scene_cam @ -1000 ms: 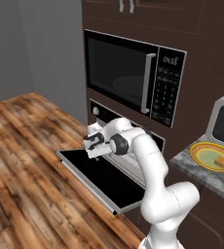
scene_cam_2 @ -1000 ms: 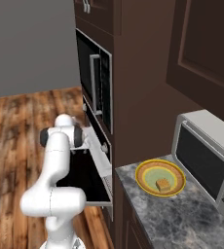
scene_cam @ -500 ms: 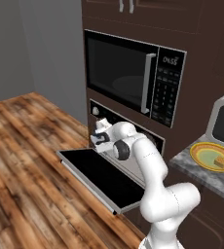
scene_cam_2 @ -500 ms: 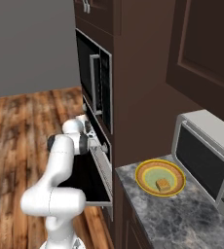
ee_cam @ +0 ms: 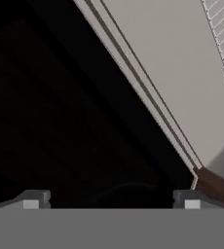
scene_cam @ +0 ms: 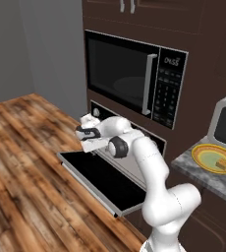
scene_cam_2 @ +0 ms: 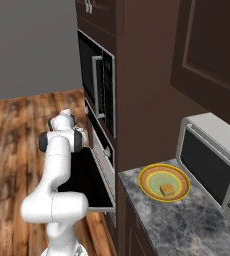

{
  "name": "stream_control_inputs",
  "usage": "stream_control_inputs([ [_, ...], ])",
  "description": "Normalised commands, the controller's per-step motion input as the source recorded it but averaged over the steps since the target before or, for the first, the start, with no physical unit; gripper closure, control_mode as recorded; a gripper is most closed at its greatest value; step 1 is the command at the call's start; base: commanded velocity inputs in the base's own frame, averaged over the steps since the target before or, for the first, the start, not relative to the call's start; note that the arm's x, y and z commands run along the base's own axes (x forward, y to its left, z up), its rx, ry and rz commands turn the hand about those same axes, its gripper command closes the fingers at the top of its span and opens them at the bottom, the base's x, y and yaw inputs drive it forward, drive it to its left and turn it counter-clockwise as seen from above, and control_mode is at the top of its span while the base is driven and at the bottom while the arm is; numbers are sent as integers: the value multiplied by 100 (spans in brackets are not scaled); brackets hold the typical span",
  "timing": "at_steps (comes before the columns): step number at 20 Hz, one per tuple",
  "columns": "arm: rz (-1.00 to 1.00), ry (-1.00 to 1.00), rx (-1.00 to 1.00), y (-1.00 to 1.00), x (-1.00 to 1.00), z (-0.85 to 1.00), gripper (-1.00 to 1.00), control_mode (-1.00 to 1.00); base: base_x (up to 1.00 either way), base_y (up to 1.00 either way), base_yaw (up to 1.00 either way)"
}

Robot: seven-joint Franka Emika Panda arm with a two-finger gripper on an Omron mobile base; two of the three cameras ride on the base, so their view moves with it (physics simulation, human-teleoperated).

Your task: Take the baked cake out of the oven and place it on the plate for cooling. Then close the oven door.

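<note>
The baked cake [scene_cam_2: 167,190] sits on the plate [scene_cam_2: 149,176] on the tabletop [scene_cam_2: 187,225], so what is left is the oven door [scene_cam: 101,183], which lies flat, looks heavy and stiff, best pushed up near its front edge, while the bent arm holds the empty, wide-open tool [scene_cam: 85,132] above it.

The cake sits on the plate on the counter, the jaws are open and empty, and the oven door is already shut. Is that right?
Not quite: the oven door is down, lying open and flat, as the left base view shows. The rest holds: the cake sits on the plate on the counter, and the gripper hangs above the door with its jaws open and empty.
</note>
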Motion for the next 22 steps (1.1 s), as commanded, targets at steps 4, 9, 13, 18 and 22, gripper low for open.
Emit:
stream_control_inputs([
  [4,7,-17,0,61,-100,40,-100,-100,0,0,0],
  [9,11,-24,0,29,-100,26,-100,-100,0,0,0],
  [13,9,-27,0,0,-100,17,-100,-100,0,0,0],
  [18,4,-30,0,1,-100,14,-100,-100,0,0,0],
  [22,6,-11,0,35,-100,13,-100,-100,0,0,0],
])
